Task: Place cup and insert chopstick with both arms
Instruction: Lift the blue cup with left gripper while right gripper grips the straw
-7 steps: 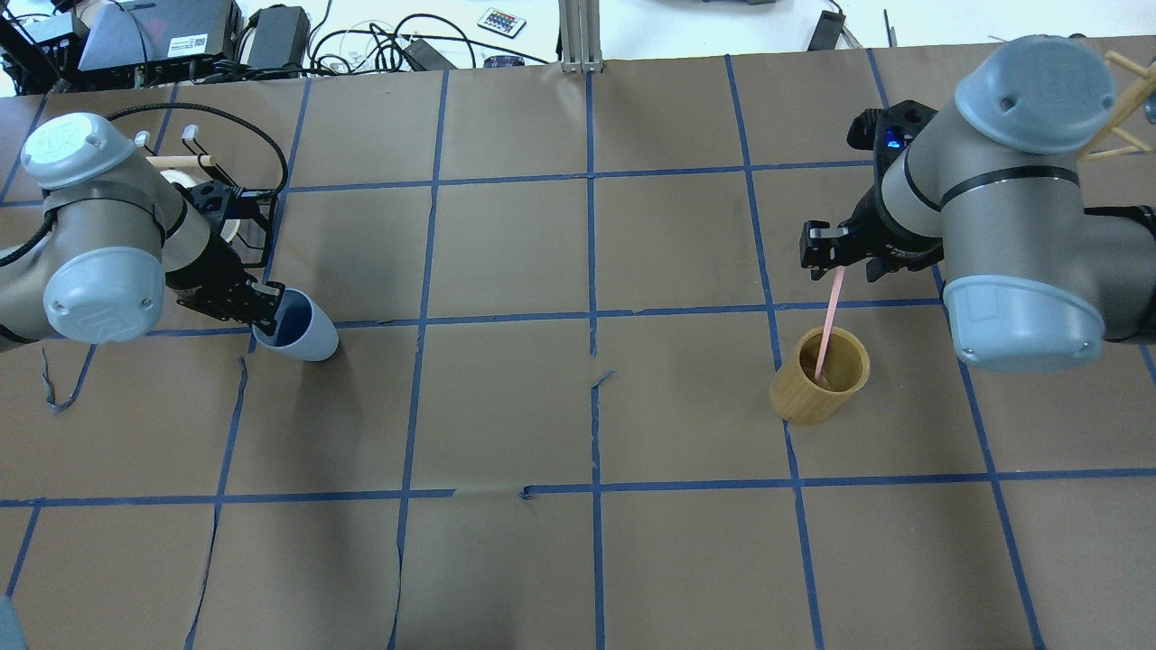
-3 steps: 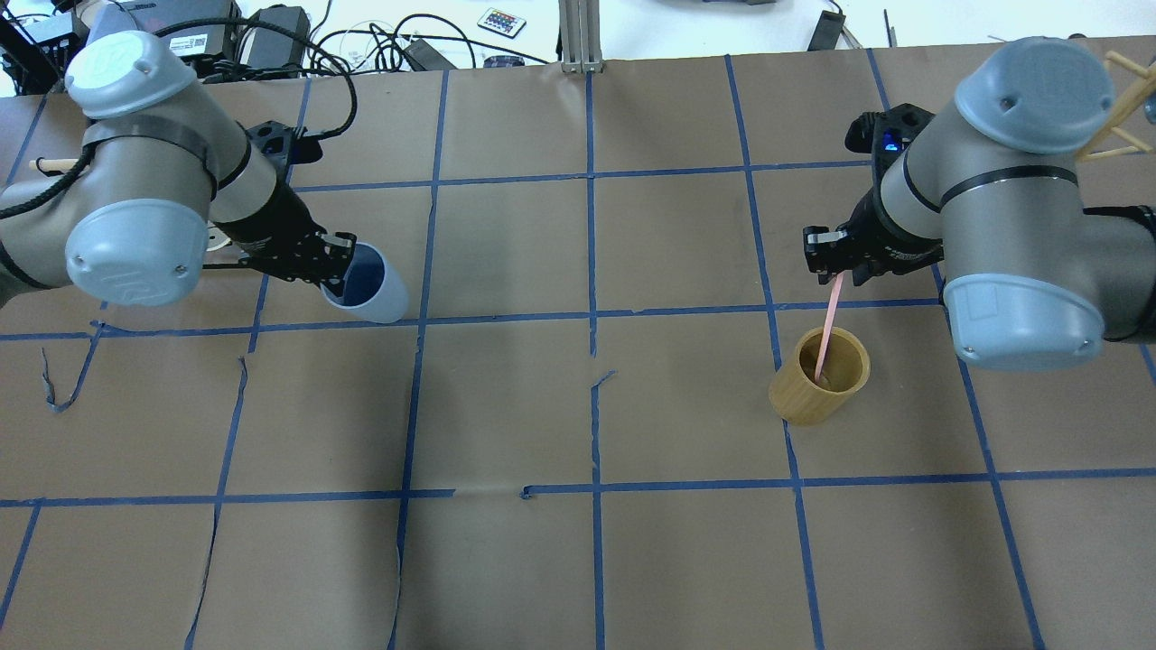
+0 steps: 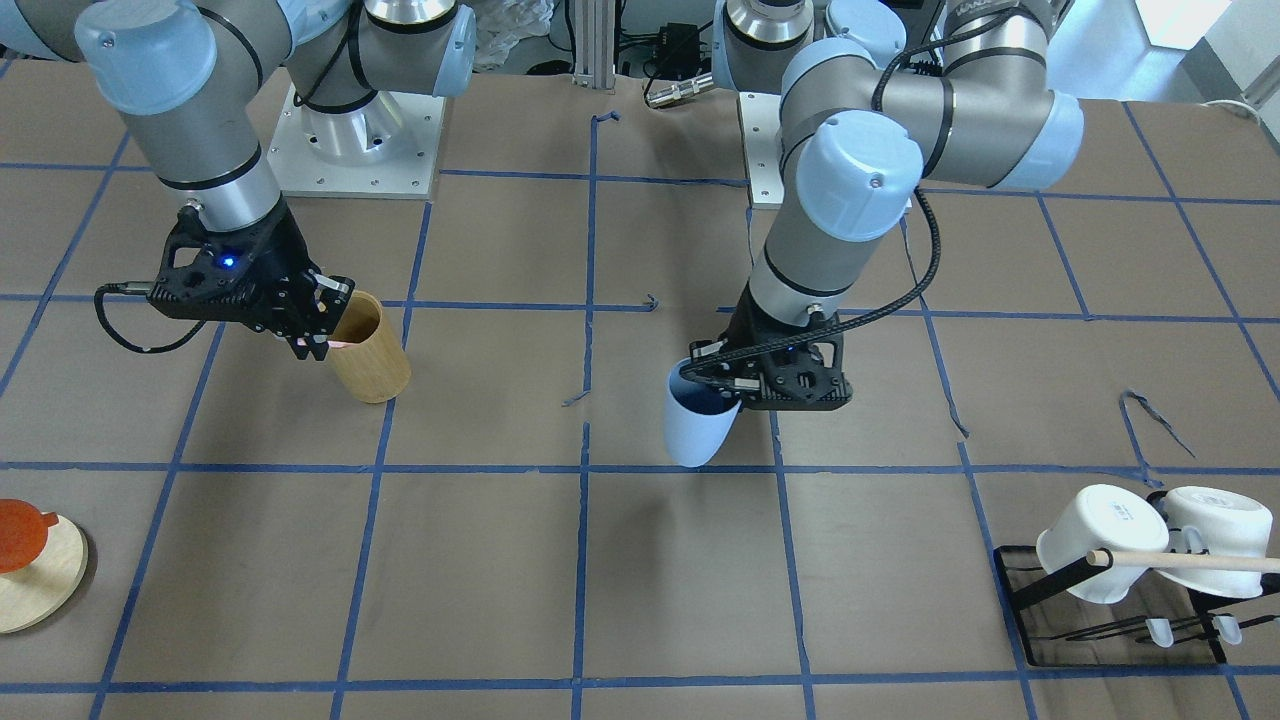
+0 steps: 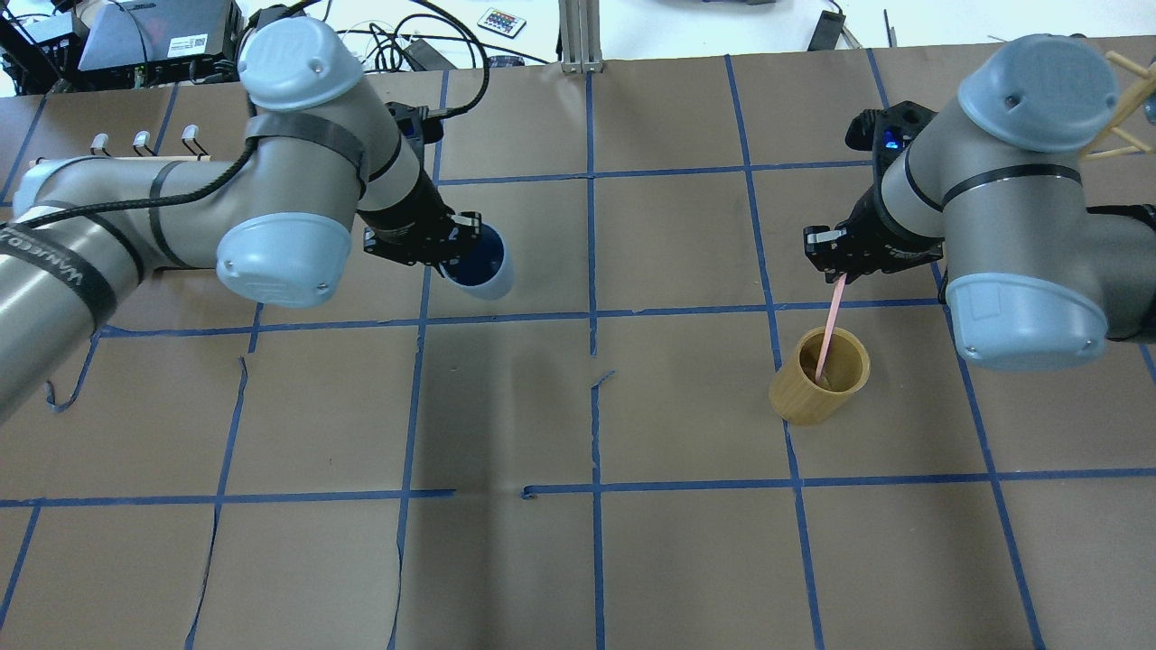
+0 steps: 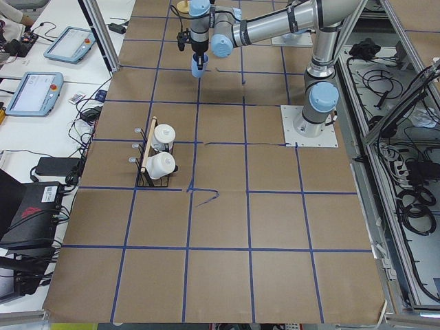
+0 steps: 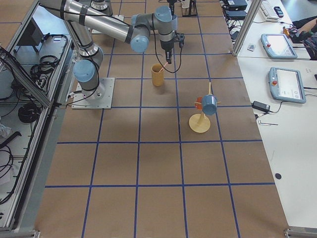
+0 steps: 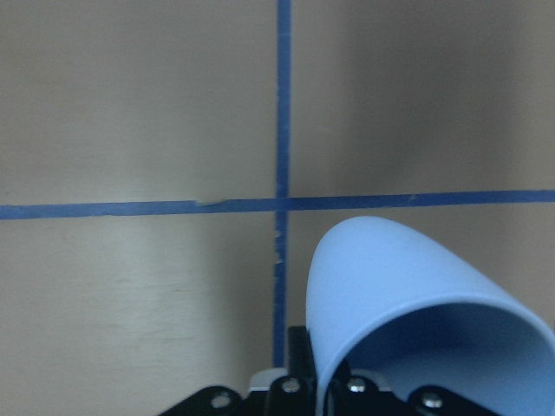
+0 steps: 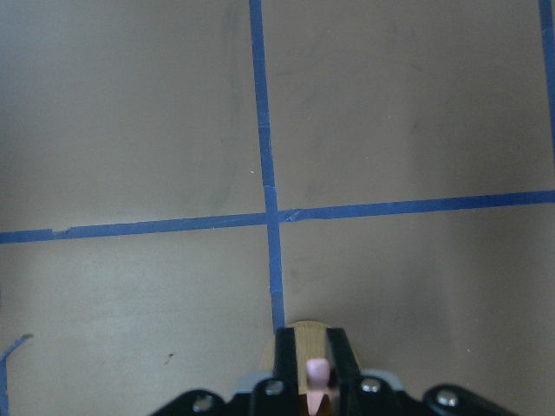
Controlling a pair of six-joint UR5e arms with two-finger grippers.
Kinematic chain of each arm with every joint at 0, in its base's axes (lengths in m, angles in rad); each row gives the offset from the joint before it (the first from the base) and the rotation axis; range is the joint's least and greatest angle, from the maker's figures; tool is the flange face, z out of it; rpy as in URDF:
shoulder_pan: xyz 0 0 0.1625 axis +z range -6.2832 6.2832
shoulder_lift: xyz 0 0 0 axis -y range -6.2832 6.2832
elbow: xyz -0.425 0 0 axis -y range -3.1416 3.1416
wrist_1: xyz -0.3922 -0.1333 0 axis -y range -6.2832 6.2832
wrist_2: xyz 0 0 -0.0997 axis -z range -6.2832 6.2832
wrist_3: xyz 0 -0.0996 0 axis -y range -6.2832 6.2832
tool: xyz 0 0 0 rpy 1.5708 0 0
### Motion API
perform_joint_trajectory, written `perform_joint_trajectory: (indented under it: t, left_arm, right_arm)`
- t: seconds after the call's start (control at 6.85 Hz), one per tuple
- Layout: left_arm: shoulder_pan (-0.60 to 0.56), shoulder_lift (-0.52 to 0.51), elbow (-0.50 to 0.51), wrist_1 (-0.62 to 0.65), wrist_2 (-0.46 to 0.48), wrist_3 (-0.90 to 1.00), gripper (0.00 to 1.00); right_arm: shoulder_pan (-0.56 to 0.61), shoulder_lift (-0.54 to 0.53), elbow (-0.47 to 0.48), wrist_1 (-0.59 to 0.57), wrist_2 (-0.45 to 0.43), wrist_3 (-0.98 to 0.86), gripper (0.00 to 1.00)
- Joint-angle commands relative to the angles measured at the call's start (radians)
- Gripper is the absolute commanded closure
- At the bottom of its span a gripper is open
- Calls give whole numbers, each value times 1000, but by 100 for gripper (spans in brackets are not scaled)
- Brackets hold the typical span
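Note:
My left gripper [image 4: 454,251] is shut on the rim of the light blue cup [image 4: 483,266] and holds it tilted above the table, left of the middle. The cup also shows in the front view [image 3: 693,432] and fills the lower right of the left wrist view [image 7: 408,295]. My right gripper [image 4: 838,269] is closing on the top of the thin pale pink chopstick [image 4: 830,327]. The chopstick's lower end sits inside a tan bamboo cylinder [image 4: 797,397] that stands on the table. The chopstick's top shows between the fingers in the right wrist view [image 8: 317,374].
A black rack [image 3: 1040,585] with two white mugs [image 3: 1100,540] and a long wooden dowel [image 3: 1190,561] stands at the table's far left. A round wooden stand [image 3: 35,575] with an orange piece is at the far right side.
My left arm has carried the cup away from the rack and well to the right, toward the table's middle. My right gripper has stayed in place, its fingers closing around the chopstick in the bamboo cylinder.

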Motion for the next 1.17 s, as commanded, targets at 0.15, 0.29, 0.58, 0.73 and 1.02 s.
perform_joint_trajectory:
  t: [0.15,0.29,0.58,0.73,1.02]
  left_arm:
    - [-95,-193,140,117,-10,-101,100]
    - [-137,-225,148,176,-27,-170,100]
    - [-148,-262,160,193,-18,-158,100]
    - [-147,-263,163,198,-16,-142,100]
    - [-144,-292,182,196,-10,-129,100]
  right_arm:
    - [-1,-7,-8,15,0,3,86]
    - [-1,-12,-43,64,0,3,87]
    - [-1,-4,-193,212,-8,3,89]
    - [-3,-4,-255,257,-11,3,89]
    - [-3,1,-384,366,-13,1,92]
